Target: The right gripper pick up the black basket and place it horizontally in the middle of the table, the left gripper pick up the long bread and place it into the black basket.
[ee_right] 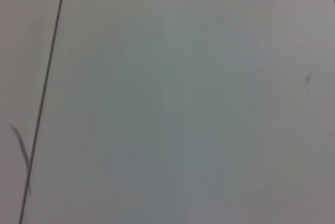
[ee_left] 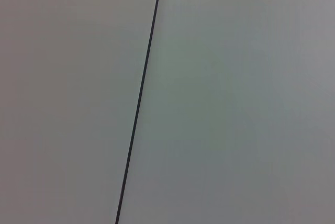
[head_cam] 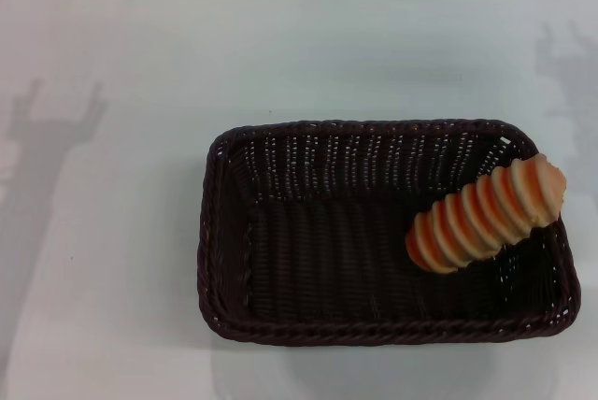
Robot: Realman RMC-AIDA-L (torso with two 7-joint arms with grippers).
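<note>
The white table (head_cam: 121, 232) ran back to a pale panelled wall (ee_left: 235, 98) with dark seams. Only arm shadows fell at either side, and by them the left gripper stood open and the right part open. The basket (head_cam: 224, 232) lay lengthwise mid-table, the bread (head_cam: 486, 213) inside, leaning on its right rim.

No part of robot body in any view; only arm shadows on table (head_cam: 112, 64).
</note>
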